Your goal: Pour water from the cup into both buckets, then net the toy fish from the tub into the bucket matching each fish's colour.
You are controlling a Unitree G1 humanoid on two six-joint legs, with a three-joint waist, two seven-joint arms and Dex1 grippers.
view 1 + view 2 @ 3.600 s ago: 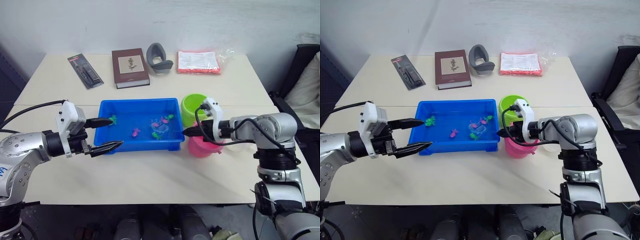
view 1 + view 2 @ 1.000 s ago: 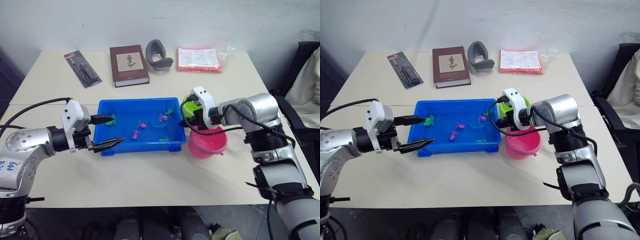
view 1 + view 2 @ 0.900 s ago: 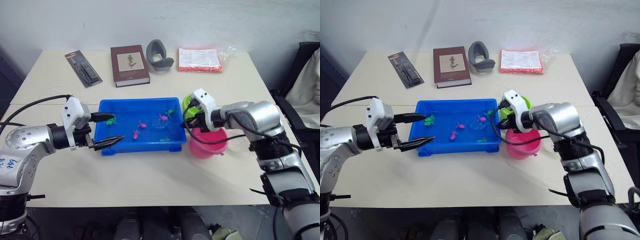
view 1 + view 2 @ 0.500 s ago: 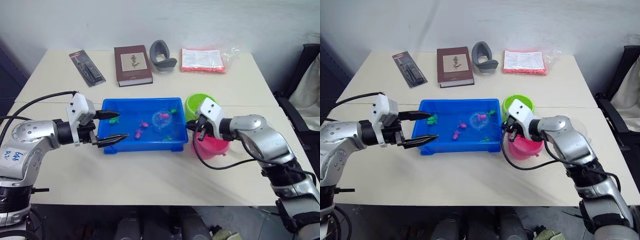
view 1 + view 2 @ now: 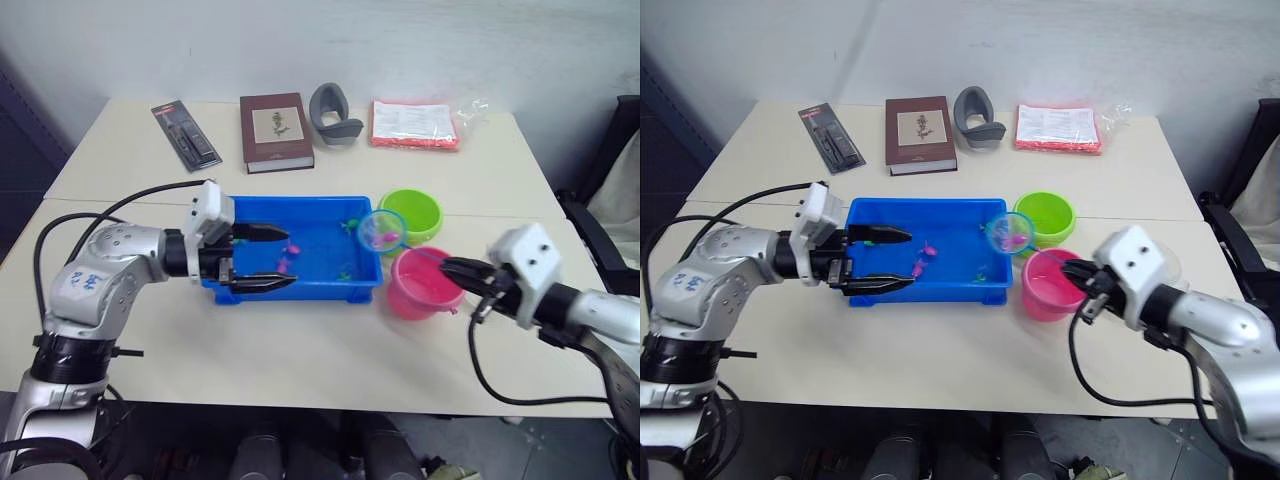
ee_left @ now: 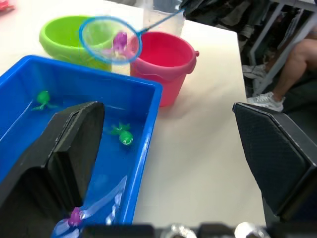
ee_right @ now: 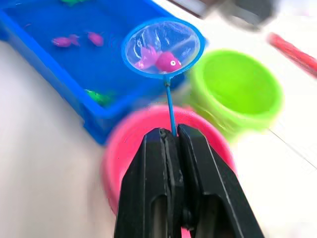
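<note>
My right gripper (image 7: 171, 136): fingers pressed together on the thin handle of the net (image 7: 163, 48), held above the pink bucket (image 5: 426, 283). The net's blue hoop hangs over the gap between the tub's right end and the green bucket (image 5: 411, 213), with one pink fish (image 7: 159, 60) lying in the mesh.

My left gripper (image 5: 268, 258): fingers spread wide, holding nothing, reaching in over the left end of the tub (image 5: 312, 289); one finger is over the water, the other along the tub's near rim.

Tub: bright blue, near the middle of the table (image 5: 300, 350), holding water. In it: green fish (image 6: 123, 134) toward the right end, another green fish (image 6: 42, 97) nearer the far wall, small pink fish (image 7: 62, 40) toward the middle.

Buckets: both just beside the tub's right end; green one toward the far side, pink one toward the near side, close together. I cannot tell whether they touch.

Far edge of the table, left to right: black packaged tool (image 5: 186, 135), brown book (image 5: 276, 131), grey curved holder (image 5: 333, 109), red packet in clear wrap (image 5: 415, 124).
</note>
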